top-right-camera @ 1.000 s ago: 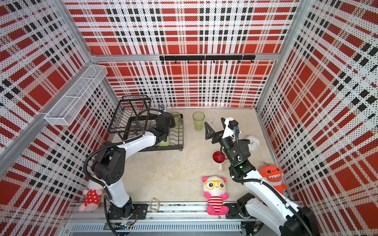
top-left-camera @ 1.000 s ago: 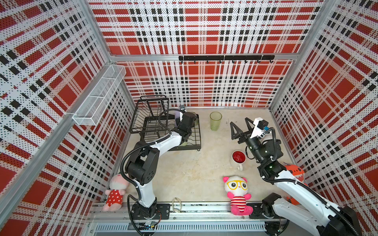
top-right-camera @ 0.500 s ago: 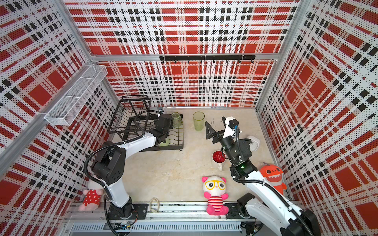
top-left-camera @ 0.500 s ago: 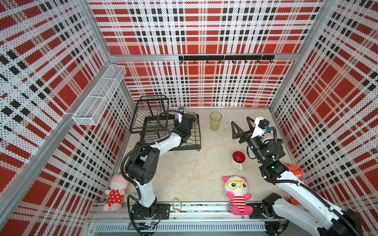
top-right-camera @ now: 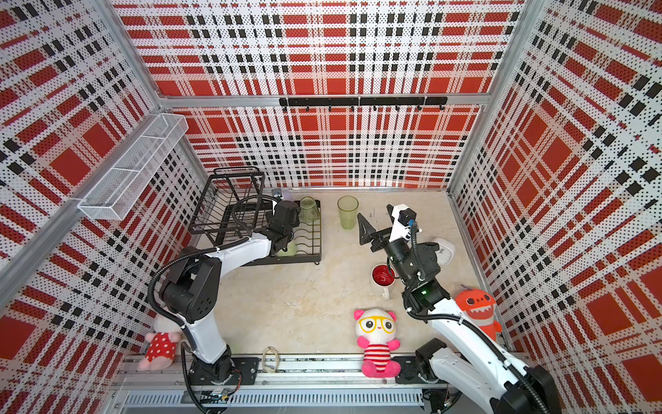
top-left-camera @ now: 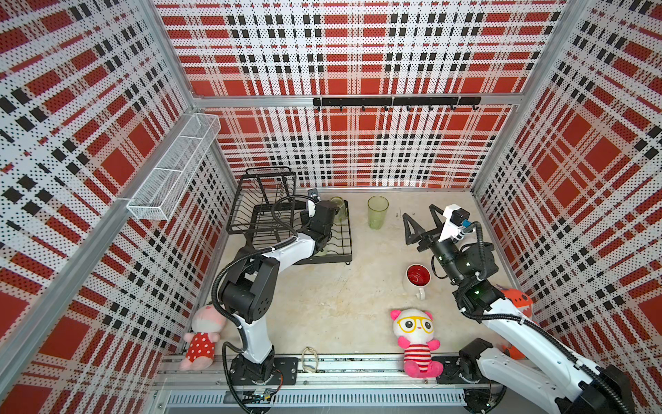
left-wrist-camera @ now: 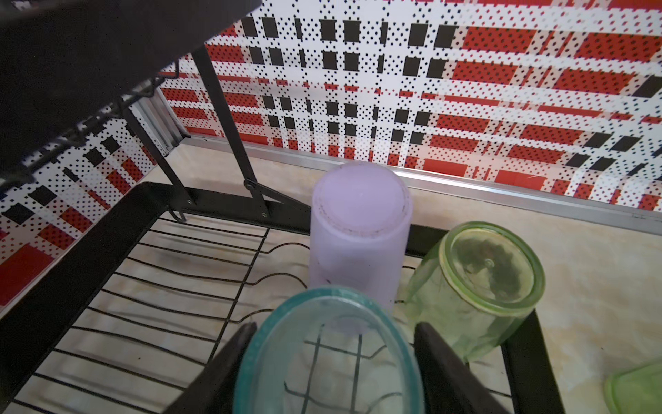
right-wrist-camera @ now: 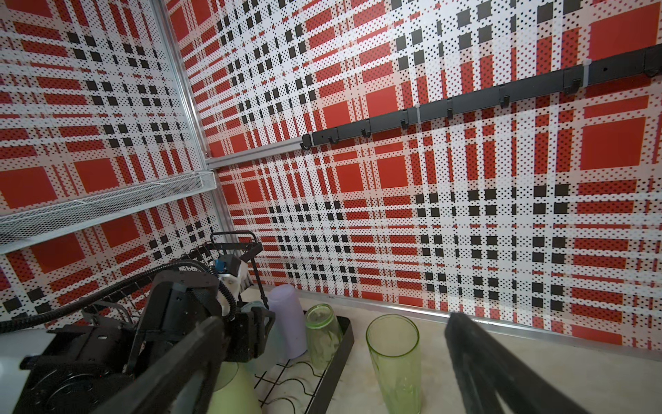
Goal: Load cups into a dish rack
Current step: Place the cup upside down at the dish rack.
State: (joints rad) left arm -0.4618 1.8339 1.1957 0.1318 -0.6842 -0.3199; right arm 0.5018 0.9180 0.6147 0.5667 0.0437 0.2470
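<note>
Teal tumbler (left-wrist-camera: pixel 327 362) vertical in left pincer (left-wrist-camera: pixel 335 331)

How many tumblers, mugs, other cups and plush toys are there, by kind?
Tumblers: 3 (teal tumbler, olive-green tumbler, bright green tumbler)
Mugs: 2 (pale green mug, white mug)
Other cups: 1 (lavender cup)
Plush toys: 3 (pink plush, bespectacled plush, orange plush)
Total: 9

matt wire rack (left-wrist-camera: pixel 71 251), glossy translucent tumbler (left-wrist-camera: pixel 329 365)
</note>
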